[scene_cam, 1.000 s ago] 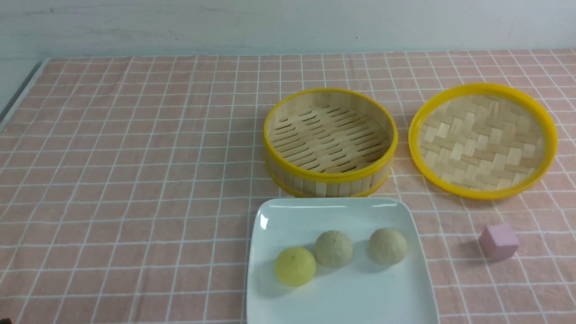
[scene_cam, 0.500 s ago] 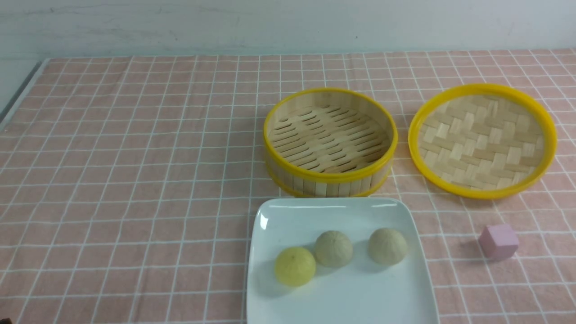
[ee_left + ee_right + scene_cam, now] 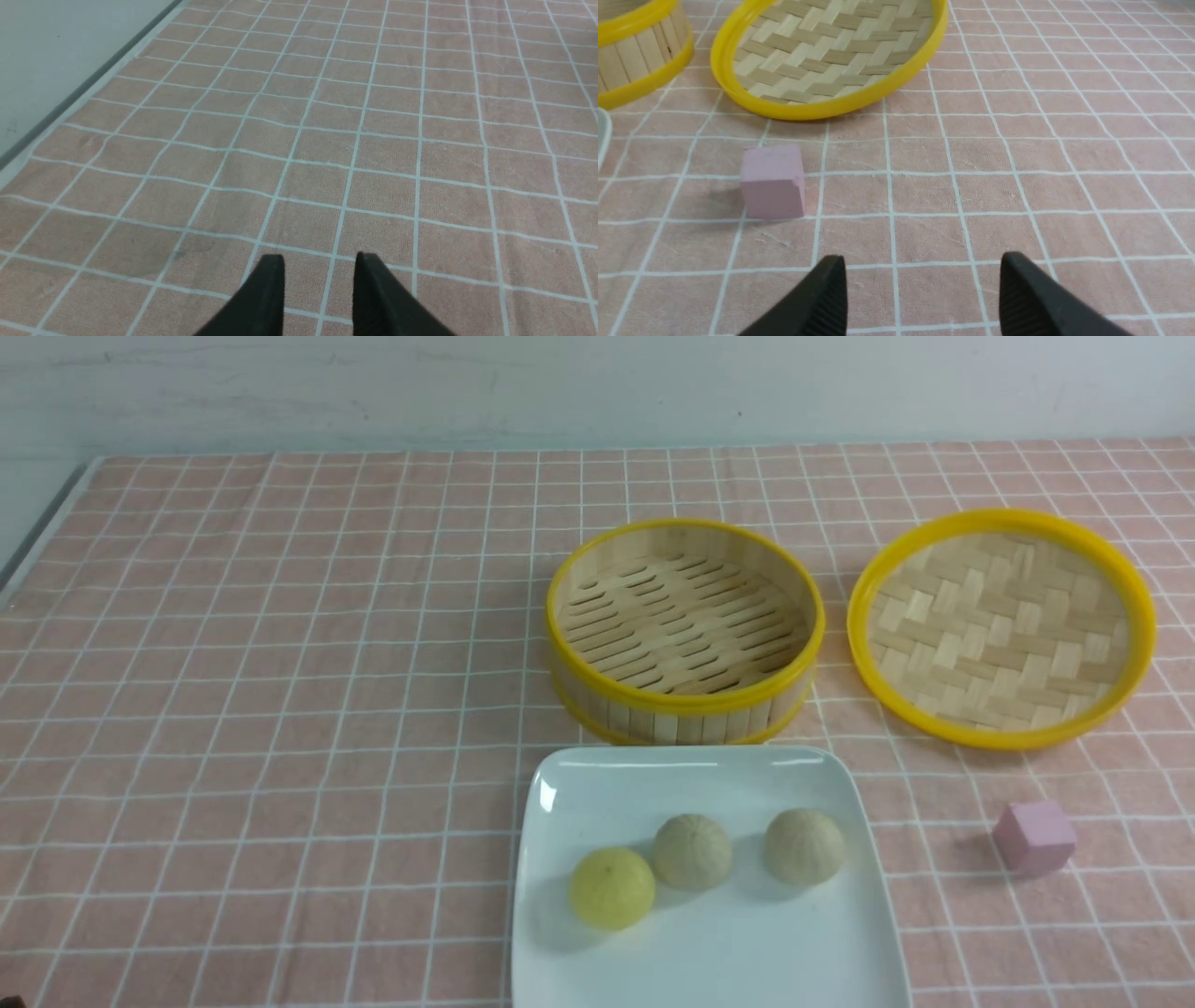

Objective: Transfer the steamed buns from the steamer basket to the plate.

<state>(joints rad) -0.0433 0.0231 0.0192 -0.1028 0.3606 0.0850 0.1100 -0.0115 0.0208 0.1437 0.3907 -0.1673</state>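
All three steamed buns [image 3: 692, 849] sit on the plate [image 3: 709, 961] (yellow one nearest the robot's left); steamer basket [image 3: 684, 709] just behind holds nothing. Left gripper [image 3: 319, 266] jaws slightly apart, right gripper [image 3: 922, 270] jaws wide apart, both gripping nothing above the cloth.

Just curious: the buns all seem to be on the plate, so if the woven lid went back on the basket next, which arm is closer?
Probably the right. Its open claw looks out at the woven lid and basket; the left claw sees only cloth.
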